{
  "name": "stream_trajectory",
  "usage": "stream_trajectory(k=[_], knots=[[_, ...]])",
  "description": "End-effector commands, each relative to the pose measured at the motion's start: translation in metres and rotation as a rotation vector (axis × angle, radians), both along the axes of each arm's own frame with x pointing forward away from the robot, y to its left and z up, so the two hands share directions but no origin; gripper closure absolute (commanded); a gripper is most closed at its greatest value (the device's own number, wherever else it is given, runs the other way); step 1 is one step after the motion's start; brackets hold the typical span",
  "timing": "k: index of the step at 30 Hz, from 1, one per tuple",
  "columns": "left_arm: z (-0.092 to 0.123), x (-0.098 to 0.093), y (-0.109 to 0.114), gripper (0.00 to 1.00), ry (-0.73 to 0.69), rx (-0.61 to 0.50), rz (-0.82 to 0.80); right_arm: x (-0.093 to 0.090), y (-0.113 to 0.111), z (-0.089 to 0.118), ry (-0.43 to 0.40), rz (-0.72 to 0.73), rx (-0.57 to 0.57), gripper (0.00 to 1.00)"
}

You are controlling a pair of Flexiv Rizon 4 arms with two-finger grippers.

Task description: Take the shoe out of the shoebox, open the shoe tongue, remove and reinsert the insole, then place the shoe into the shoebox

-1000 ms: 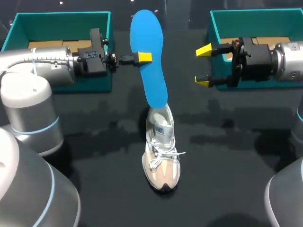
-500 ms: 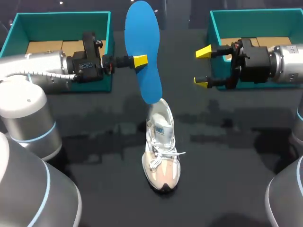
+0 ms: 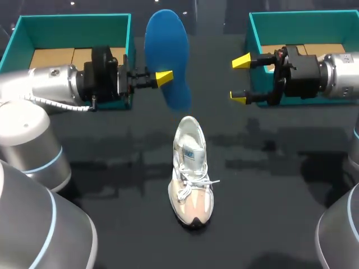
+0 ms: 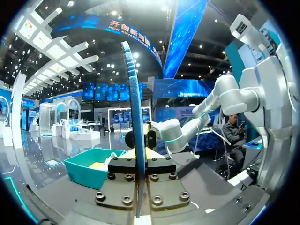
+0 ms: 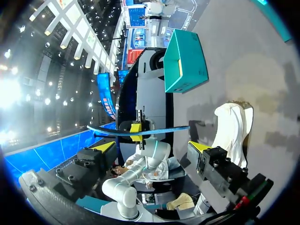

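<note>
- Insole (image 3: 166, 50), in the left jaws: bright blue.
- Shoe (image 3: 190, 174): white, beige toe, white laces.
- Left shoebox (image 3: 73, 31) and right shoebox (image 3: 297, 28): teal, tan inside.
- Counter (image 3: 112, 185): black.
- Jaws' tips: yellow.

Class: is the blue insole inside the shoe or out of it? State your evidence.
Out. The blue insole is gripped by the left end effector, its lower end wholly clear of the white shoe.

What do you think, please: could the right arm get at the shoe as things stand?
Probably yes. The right gripper is open and empty, the shoe stands alone on the table, and the left gripper holds the insole up clear of it, so nothing seems in the way.
</note>
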State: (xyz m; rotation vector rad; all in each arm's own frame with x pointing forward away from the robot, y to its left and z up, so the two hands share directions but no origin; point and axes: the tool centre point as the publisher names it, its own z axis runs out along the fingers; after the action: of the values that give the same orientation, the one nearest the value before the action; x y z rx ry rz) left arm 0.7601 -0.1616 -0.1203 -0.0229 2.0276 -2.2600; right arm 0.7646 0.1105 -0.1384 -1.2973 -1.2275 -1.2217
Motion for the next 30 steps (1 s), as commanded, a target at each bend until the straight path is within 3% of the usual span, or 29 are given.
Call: stream_trajectory(k=[1,2,15,30], knots=[[-0.0038,-0.0116,0.0031,1.00,-0.463,0.051,0.094,0.0001,0.0015,-0.0001,0.001,-0.001,-0.004,0.00],[-0.0060,-0.0135,0.0030,1.00,-0.530,0.072,0.094,0.0001,0.0015,-0.0001,0.001,-0.001,-0.004,0.00],[-0.0060,-0.0135,0.0030,1.00,-0.530,0.072,0.094,0.0001,0.0015,-0.0001,0.001,-0.001,-0.004,0.00],[-0.0115,-0.0087,0.0010,1.00,-1.017,0.139,0.066,0.0001,0.0015,-0.0001,0.001,-0.001,-0.004,0.00]])
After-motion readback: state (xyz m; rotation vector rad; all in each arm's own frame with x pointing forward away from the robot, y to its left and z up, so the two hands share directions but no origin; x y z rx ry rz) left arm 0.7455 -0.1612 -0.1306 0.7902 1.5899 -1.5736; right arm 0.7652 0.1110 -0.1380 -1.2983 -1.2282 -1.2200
